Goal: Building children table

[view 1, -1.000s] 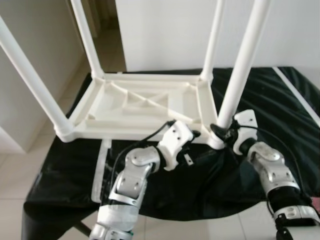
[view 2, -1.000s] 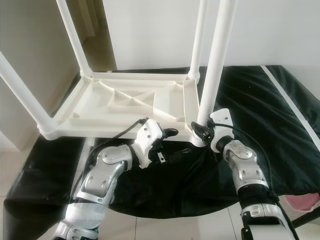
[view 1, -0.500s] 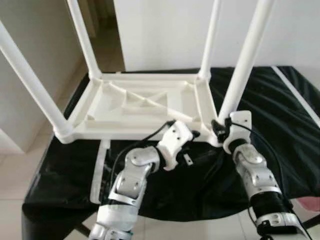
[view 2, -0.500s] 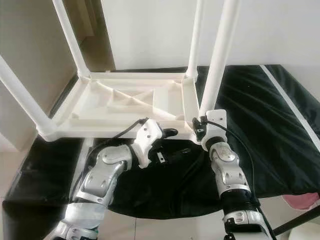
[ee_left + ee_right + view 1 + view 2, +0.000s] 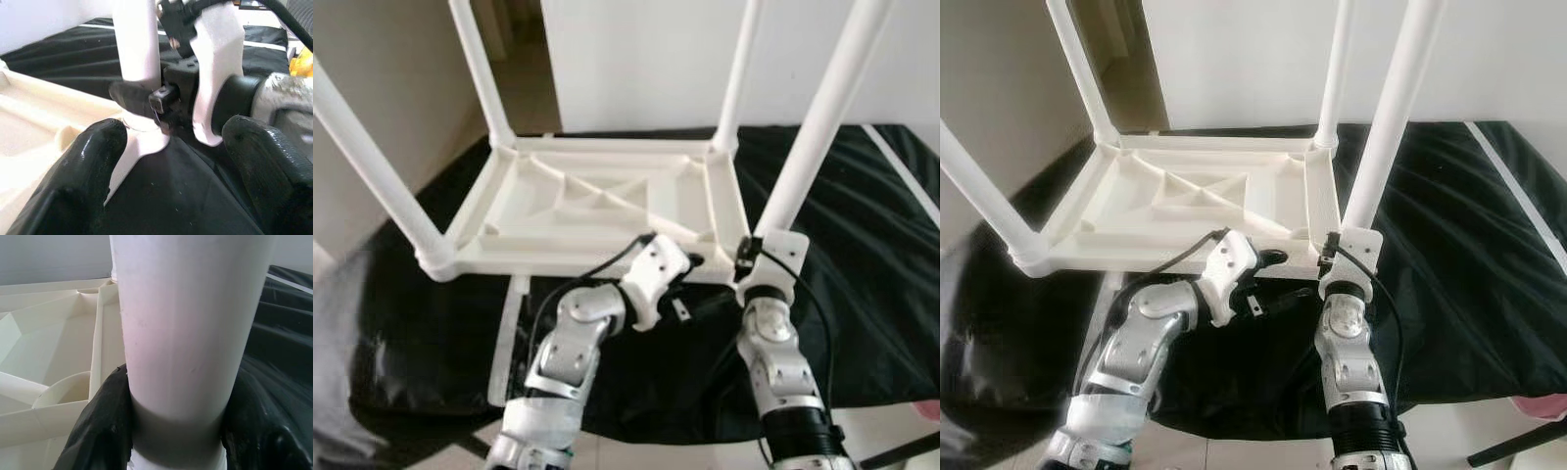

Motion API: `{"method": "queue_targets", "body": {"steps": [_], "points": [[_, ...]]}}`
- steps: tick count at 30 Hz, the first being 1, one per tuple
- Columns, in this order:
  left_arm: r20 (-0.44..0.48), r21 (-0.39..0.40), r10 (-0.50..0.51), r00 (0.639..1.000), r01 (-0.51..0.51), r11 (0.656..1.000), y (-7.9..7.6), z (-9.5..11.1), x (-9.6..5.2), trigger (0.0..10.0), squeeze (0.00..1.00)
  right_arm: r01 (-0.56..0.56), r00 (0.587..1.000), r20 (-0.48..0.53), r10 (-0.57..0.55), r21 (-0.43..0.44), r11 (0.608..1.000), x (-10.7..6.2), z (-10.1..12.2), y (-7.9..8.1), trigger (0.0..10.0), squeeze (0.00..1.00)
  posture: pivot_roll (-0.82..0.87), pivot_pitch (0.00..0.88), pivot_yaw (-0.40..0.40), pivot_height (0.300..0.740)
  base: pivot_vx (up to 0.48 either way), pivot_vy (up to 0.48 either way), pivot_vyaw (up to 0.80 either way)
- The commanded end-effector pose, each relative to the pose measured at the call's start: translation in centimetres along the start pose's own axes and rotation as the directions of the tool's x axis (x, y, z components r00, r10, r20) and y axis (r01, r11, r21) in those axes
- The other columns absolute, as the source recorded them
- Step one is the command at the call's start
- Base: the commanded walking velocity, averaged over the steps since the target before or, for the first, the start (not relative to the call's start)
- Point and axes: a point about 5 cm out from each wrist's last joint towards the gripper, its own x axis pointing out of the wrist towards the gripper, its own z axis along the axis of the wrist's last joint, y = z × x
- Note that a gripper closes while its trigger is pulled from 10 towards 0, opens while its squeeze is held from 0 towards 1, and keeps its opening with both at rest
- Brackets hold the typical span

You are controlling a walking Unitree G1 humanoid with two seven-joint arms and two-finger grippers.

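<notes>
Two pincers work the upturned table's [image 5: 597, 201] near edge: right pincer [image 5: 171, 431] clamps a leg [image 5: 818, 132], left pincer [image 5: 161, 161] gapes alongside.

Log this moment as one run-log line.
right gripper: shut on near-right table leg | left gripper: open, beside that corner | tabletop: upside down on black cloth

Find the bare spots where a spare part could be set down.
Free: black cloth right of the upturned table. Crowded: the near right corner, where the right pincer clamps a leg and the left pincer hangs beside it.
</notes>
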Motion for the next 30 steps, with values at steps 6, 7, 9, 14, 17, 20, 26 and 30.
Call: {"method": "queue_targets", "body": {"steps": [6,7,9,14,17,20,26,30], "points": [[-0.012,-0.019,0.143,0.99,-0.143,0.989,0.9,-0.4,-0.4,10.0,0.0,0.049,0.99,-0.13,-0.054,-0.042,0.998,-0.4,-2.8,-1.2,10.0,0.21,-0.08,0.021,0.08,0.74,0.0,0.0,0.0],[-0.012,-0.019,0.143,0.99,-0.143,0.989,0.9,-0.4,-0.4,10.0,0.0,0.049,0.99,-0.13,-0.054,-0.042,0.998,-0.4,-2.8,-1.2,10.0,0.21,-0.08,0.021,0.08,0.74,0.0,0.0,0.0],[-0.013,-0.016,0.14,0.99,-0.14,0.99,0.9,-0.4,-0.4,10.0,0.0,0.009,0.995,-0.098,-0.015,-0.06,0.998,-0.3,-2.3,-1.0,10.0,1.0,-0.08,0.019,0.083,0.74,0.0,0.0,0.0],[-0.009,-0.014,0.143,0.99,-0.143,0.99,1.1,-0.2,-0.2,10.0,0.0,-0.057,0.997,-0.056,0.054,-0.06,0.997,-0.2,-1.5,-0.8,10.0,1.0,-0.09,0.016,0.086,0.74,0.0,0.0,0.0],[-0.007,-0.011,0.139,0.99,-0.139,0.99,1.1,-0.3,-0.1,10.0,0.0,-0.086,0.996,-0.036,0.084,-0.068,0.994,-0.2,-1.2,-1.0,10.0,1.0,-0.09,0.015,0.085,0.74,0.0,0.0,0.0],[-0.001,-0.009,0.139,0.99,-0.139,0.99,1.4,-0.2,-0.1,10.0,0.0,-0.158,0.987,0.003,0.158,-0.063,0.986,-0.4,-0.7,-0.9,10.0,1.0,-0.1,0.013,0.084,0.74,0.0,0.0,0.0],[0.005,-0.012,0.142,0.99,-0.142,0.99,1.4,-0.1,0.0,10.0,0.0,-0.246,0.968,0.026,0.248,-0.058,0.967,-0.6,-0.4,-1.3,10.0,1.0,-0.11,0.013,0.076,0.74,0.0,0.0,0.0],[0.011,-0.018,0.14,0.99,-0.14,0.99,1.0,-0.2,0.0,10.0,0.0,-0.396,0.914,0.055,0.402,-0.098,0.913,-0.1,0.5,-2.2,10.0,0.0,-0.11,0.014,0.059,0.74,0.0,0.0,0.0]]}}
